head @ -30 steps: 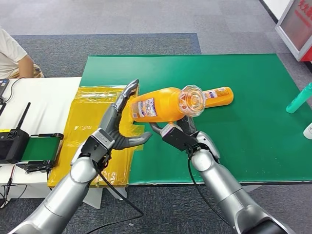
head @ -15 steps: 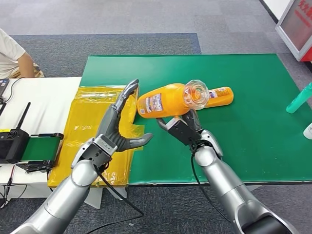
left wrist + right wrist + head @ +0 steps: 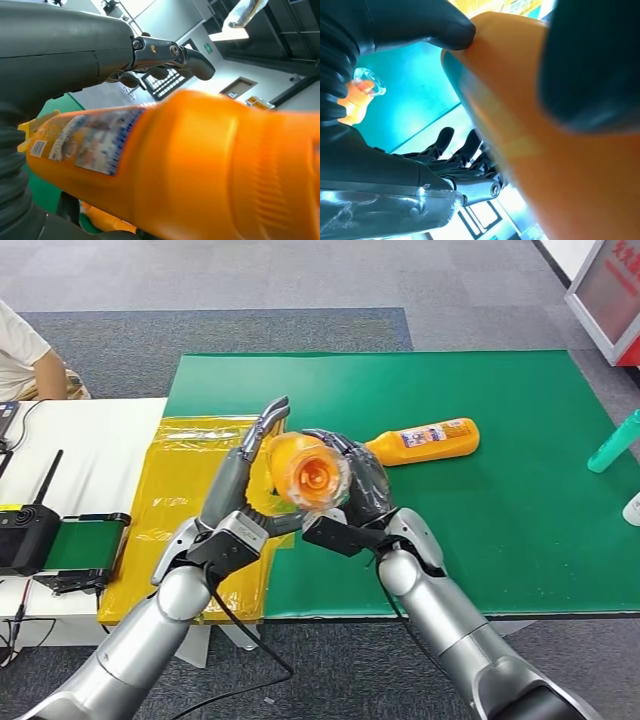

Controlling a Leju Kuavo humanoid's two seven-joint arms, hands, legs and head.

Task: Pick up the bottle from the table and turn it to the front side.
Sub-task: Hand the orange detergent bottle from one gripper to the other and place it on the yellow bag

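Observation:
My right hand (image 3: pixel 364 496) grips an orange bottle (image 3: pixel 309 472) and holds it up above the near left part of the green mat (image 3: pixel 490 520). One round end of the bottle points at the head camera. The right wrist view shows my thumb and fingers pressed on the orange body (image 3: pixel 561 150). My left hand (image 3: pixel 241 502) stands open right beside the bottle, fingers stretched up along its left side and thumb below. In the left wrist view the labelled bottle (image 3: pixel 188 165) lies between the thumb and the fingers (image 3: pixel 166 50); contact is unclear.
A second orange bottle (image 3: pixel 426 440) lies on the mat behind my hands. A yellow plastic sheet (image 3: pixel 177 500) covers the mat's left edge. A teal bottle (image 3: pixel 615 443) lies at the far right. A black device (image 3: pixel 26 535) and a person's arm (image 3: pixel 45 370) are at the left.
My right hand has swung the bottle from lying crosswise to end-on toward the camera and carried it left, up against my left hand. The left hand has stayed at about the same height.

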